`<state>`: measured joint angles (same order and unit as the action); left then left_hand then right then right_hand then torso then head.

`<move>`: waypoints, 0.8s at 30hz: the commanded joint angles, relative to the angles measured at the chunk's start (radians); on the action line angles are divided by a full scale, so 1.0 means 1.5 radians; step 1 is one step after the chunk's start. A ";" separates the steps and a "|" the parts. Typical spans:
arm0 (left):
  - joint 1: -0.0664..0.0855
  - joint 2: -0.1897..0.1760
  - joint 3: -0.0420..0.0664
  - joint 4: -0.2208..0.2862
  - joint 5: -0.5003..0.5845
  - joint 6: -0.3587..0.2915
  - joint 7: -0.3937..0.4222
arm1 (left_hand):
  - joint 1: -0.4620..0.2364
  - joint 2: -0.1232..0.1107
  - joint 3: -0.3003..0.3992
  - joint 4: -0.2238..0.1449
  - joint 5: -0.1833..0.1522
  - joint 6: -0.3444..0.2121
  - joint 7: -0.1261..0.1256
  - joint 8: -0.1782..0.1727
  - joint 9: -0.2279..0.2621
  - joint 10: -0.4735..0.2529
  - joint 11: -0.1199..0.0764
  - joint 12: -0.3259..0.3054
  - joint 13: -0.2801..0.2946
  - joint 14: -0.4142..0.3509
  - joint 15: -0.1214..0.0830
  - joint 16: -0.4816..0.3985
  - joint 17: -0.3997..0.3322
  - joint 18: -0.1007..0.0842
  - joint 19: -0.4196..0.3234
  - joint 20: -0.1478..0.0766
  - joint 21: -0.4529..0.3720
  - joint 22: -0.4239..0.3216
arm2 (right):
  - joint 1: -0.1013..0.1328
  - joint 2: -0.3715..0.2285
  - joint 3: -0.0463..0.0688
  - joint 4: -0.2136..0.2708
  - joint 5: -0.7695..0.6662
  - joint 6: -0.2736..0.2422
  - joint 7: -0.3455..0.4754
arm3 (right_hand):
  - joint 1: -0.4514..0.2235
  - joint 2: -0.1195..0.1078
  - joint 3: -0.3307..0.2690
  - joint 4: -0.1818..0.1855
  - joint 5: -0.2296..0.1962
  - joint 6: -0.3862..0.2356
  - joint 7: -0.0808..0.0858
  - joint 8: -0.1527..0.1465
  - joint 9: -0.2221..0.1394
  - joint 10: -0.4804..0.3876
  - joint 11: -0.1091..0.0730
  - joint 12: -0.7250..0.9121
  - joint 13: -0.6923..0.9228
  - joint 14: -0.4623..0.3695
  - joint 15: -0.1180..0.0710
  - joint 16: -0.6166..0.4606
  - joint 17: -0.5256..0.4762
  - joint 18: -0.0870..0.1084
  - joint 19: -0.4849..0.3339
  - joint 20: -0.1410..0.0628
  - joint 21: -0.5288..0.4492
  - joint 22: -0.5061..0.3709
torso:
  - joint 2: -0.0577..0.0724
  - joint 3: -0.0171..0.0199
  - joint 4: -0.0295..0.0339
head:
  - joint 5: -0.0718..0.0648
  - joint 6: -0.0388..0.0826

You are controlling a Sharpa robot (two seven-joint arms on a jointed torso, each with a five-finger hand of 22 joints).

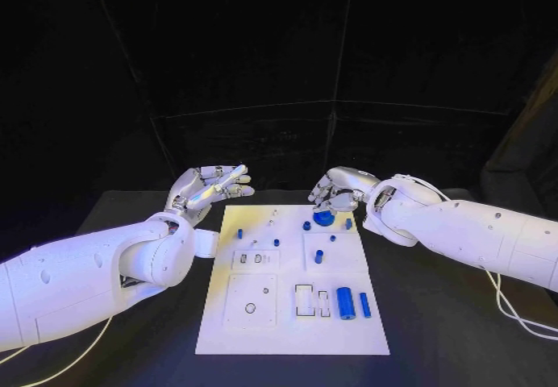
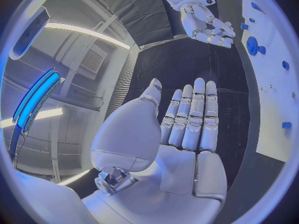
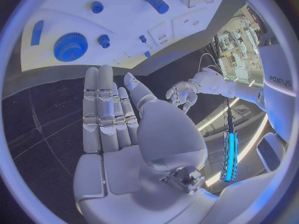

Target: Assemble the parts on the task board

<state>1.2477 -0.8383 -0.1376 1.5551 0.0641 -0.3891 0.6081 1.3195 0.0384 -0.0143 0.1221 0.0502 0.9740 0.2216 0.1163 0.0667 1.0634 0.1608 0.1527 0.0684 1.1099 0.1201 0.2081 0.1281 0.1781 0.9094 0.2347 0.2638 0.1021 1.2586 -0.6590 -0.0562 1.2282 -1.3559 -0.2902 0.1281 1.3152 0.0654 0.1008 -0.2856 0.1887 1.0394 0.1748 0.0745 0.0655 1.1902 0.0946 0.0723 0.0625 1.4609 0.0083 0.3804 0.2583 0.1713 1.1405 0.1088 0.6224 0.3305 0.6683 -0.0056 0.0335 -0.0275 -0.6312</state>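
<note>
Blue parts (image 1: 345,302) lie loose on my task board (image 1: 291,334), left hand spread empty beyond its far edge, right hand low over the gear, apparently pre-grasp; next, I reach the gear (image 1: 322,218).

black table (image 1: 453,322), dark backdrop curtain (image 1: 279,72)

Parts (image 1: 345,303) on task board (image 1: 291,339), hands apparently flanking far end.
</note>
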 commanded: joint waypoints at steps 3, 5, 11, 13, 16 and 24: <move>-0.001 -0.008 0.000 0.027 -0.021 0.024 -0.006 | 0.001 0.008 0.000 -0.010 0.001 0.002 0.000 -0.009 -0.001 0.001 0.003 -0.011 -0.002 0.003 0.000 -0.011 0.001 0.004 0.007 0.000 -0.009 -0.004 | 0.003 0.015 0.001 -0.003 -0.148 0.053 -0.074 | -0.018 -0.024 0.033 0.001 -0.005 -0.004 -0.007 -0.007 0.000 -0.022 -0.001 -0.006 0.001 0.026 -0.007 0.181 0.132 -0.001 0.012 -0.007 0.181 0.145 | 0.015 -0.0040 0.0105 | -0.009 0.002; -0.002 -0.010 -0.001 0.033 -0.021 0.025 -0.008 | 0.001 0.009 -0.001 -0.013 0.001 0.002 0.001 -0.012 -0.001 -0.001 0.004 -0.015 -0.003 0.002 0.001 -0.015 0.001 0.004 0.007 0.001 -0.012 -0.006 | 0.003 0.020 0.001 -0.005 -0.161 0.064 -0.082 | -0.021 -0.027 0.038 0.001 -0.006 -0.009 -0.008 -0.007 0.000 -0.027 -0.001 -0.006 0.001 0.026 -0.005 0.233 0.180 -0.007 0.023 -0.006 0.230 0.202 | 0.017 -0.0046 0.0116 | -0.011 0.002; -0.003 -0.015 -0.001 0.048 -0.018 0.030 -0.011 | -0.001 0.011 -0.002 -0.018 0.001 0.001 0.003 -0.018 -0.001 -0.004 0.006 -0.023 -0.003 -0.002 0.004 -0.023 0.001 0.004 0.005 0.003 -0.019 -0.011 | 0.003 0.034 0.001 -0.013 -0.182 0.086 -0.095 | -0.024 -0.033 0.045 0.002 -0.010 -0.017 -0.009 -0.007 0.000 -0.042 0.002 -0.006 0.002 0.015 -0.003 0.297 0.237 -0.012 0.019 -0.002 0.281 0.254 | 0.025 -0.0051 0.0122 | -0.013 0.005; -0.003 -0.016 -0.001 0.051 -0.017 0.031 -0.012 | -0.001 0.011 -0.002 -0.018 0.001 0.001 0.003 -0.018 -0.002 -0.005 0.006 -0.023 -0.003 -0.002 0.004 -0.024 0.001 0.004 0.005 0.003 -0.019 -0.011 | 0.003 0.038 0.001 -0.017 -0.185 0.092 -0.097 | -0.023 -0.033 0.046 0.002 -0.011 -0.017 -0.008 -0.007 0.000 -0.049 0.003 -0.007 0.001 0.013 -0.002 0.307 0.245 -0.013 0.017 -0.001 0.288 0.261 | 0.027 -0.0053 0.0127 | -0.014 0.006; -0.003 -0.017 -0.001 0.053 -0.014 0.028 -0.012 | -0.002 0.011 -0.002 -0.019 0.001 0.000 0.003 -0.019 -0.002 -0.006 0.007 -0.025 -0.003 -0.003 0.004 -0.025 0.001 0.004 0.005 0.003 -0.021 -0.012 | 0.003 0.042 0.001 -0.022 -0.187 0.098 -0.099 | -0.023 -0.034 0.048 0.002 -0.012 -0.019 -0.008 -0.007 0.000 -0.054 0.004 -0.006 0.001 0.012 -0.001 0.331 0.266 -0.014 0.017 0.000 0.303 0.277 | 0.030 -0.0060 0.0137 | -0.016 0.006; -0.003 -0.019 -0.001 0.053 -0.007 0.021 -0.012 | -0.001 0.012 -0.002 -0.020 0.001 0.001 0.003 -0.020 -0.001 -0.005 0.007 -0.025 -0.003 -0.003 0.004 -0.026 0.001 0.004 0.005 0.004 -0.021 -0.013 | 0.003 0.054 0.001 -0.040 -0.191 0.116 -0.099 | -0.023 -0.032 0.051 0.003 -0.013 -0.019 -0.007 -0.007 0.000 -0.054 0.004 -0.005 0.002 0.011 0.000 0.358 0.291 -0.016 0.019 0.002 0.321 0.297 | 0.035 -0.0062 0.0161 | -0.022 0.005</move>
<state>1.2421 -0.8659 -0.1401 1.6337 0.0495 -0.3634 0.5880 1.3188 0.0470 -0.0174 0.1003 0.0502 0.9739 0.2215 0.0931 0.0657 1.0578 0.1664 0.1200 0.0655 1.1062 0.1237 0.1738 0.1280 0.1780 0.9121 0.2375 0.2363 0.0837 1.2600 -0.5791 -0.0556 1.1695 -1.6195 -0.1500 -0.0100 1.2845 0.0236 0.1652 -0.2813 0.1777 1.0216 0.1648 0.0694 0.0652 1.1198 0.0999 0.0684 0.0632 1.4618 0.0070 0.8661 0.6505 0.1700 1.1603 0.1072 1.0658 0.7365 0.7165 -0.0148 0.0559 -0.0571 -0.6220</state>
